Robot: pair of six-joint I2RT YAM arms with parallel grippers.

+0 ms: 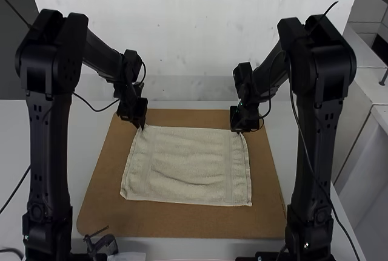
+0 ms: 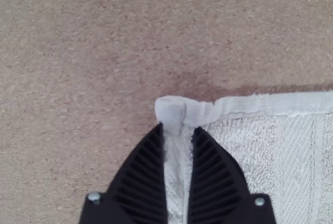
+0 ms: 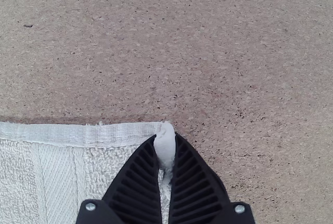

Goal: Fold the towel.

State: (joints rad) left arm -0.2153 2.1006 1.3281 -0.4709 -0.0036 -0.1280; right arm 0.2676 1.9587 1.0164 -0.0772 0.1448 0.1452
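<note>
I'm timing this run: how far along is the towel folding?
Spreading looks done: the towel lies open, slightly rippled. The right gripper pinches its far right corner; the left gripper is at the far left one. Folding is left: no half lies doubled over.

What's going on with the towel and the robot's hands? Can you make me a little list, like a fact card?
Towel: pale, spread out, a bit wrinkly
Folded yet: no
Lying on: brown board
Left hand: at the towel's far left corner
Right hand: pinching the towel's far right corner
Near edge of towel: resting on the board
</note>
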